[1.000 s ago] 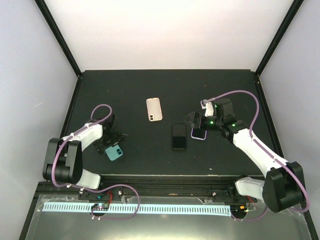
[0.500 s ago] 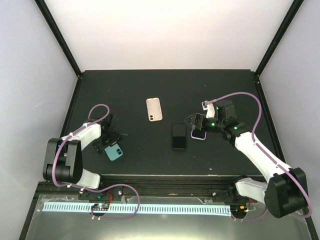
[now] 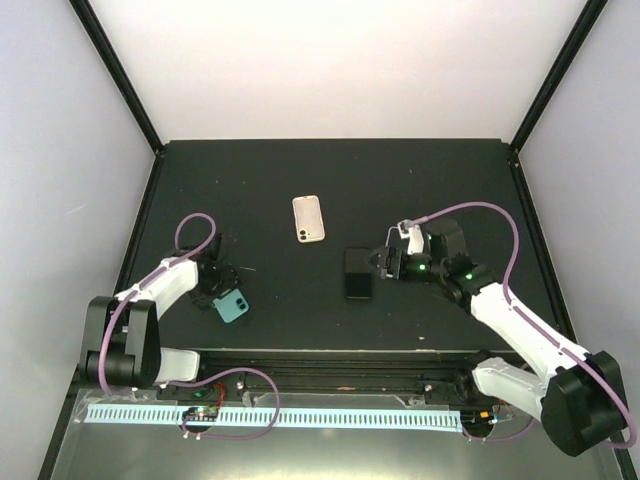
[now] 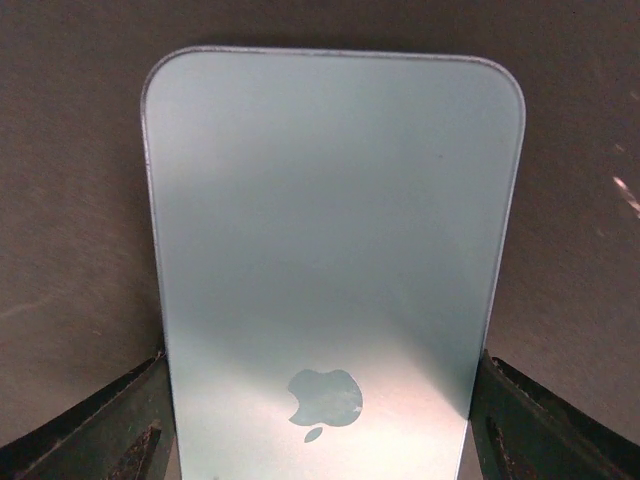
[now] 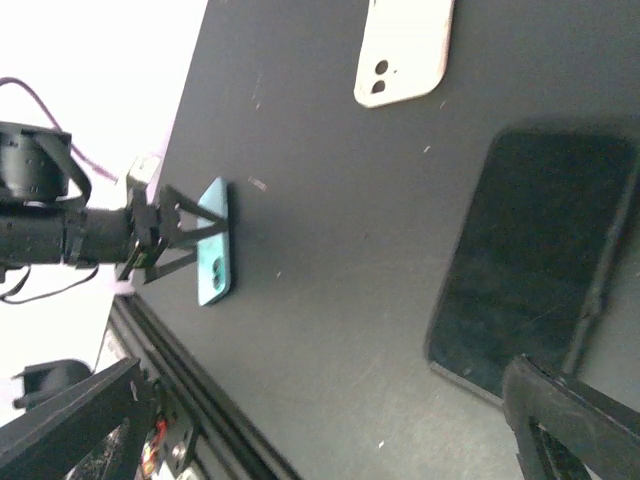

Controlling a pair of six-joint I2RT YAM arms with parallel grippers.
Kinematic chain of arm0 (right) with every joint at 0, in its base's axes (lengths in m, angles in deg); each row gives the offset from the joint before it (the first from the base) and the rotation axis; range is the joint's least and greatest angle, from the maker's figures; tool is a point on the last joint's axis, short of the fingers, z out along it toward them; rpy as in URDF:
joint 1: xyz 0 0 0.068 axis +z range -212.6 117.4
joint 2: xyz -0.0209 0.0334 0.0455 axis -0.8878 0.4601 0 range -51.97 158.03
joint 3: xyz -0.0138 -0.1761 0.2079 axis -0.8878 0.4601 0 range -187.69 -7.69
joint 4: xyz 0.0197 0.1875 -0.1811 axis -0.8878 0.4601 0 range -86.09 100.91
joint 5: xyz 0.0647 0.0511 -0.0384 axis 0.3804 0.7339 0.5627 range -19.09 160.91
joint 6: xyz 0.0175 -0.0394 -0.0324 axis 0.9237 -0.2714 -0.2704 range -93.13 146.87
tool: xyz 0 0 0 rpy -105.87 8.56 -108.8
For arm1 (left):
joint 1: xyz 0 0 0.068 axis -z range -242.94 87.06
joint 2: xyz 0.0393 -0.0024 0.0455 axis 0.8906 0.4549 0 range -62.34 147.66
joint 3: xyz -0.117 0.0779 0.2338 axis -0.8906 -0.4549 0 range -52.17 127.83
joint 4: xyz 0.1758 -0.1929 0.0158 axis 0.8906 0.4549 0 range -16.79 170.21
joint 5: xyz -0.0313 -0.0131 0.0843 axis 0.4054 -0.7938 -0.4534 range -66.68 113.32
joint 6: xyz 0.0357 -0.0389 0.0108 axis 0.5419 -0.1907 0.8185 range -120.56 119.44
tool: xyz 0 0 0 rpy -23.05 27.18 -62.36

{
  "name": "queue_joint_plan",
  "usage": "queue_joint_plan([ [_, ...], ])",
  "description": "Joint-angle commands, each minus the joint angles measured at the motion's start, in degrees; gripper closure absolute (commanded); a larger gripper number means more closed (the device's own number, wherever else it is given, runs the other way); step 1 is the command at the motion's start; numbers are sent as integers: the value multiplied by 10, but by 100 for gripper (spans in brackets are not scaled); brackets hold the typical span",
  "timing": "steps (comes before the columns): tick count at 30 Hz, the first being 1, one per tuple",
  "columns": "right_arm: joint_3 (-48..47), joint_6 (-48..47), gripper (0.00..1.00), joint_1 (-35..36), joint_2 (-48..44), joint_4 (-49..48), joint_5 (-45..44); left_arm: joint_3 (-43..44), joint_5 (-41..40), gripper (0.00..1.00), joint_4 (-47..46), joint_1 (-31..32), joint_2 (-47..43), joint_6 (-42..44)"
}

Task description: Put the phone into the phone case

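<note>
The left gripper (image 3: 220, 293) is closed tight on a blue-green flat phone (image 3: 232, 306) with a little apple mark on its back. One finger (image 4: 520, 420) presses on each long side, near the middle. That leaves both ends of the phone sticking out free, which I think makes it easier to slide into something. From the right arm's camera the phone looks tipped up on its edge, not lying flat. It sits near the front left of the black table (image 3: 270, 170), well apart from the other things.

In the middle lies a black flat rectangle (image 3: 358, 273). My guess is that this is the case, but I cannot be sure. The right gripper (image 3: 383, 263) hangs just beside its right edge. Its two fingers (image 5: 565, 415) are spread wide with nothing between them. I think it is there to hold the black piece steady, or to pick it up.

Farther back lies a white flat piece with two round camera holes (image 3: 308, 219), alone and untouched.

The phone is not in any case yet. It has to come across to the middle first.
</note>
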Motion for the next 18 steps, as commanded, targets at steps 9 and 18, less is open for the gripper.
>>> queue_joint_plan([
  [9, 54, 86, 17, 181, 30, -142, -65, -48, 227, 39, -126, 92, -26, -63],
  [18, 59, 113, 59, 276, 122, -276, -101, -29, 285, 40, -204, 181, -11, -138],
])
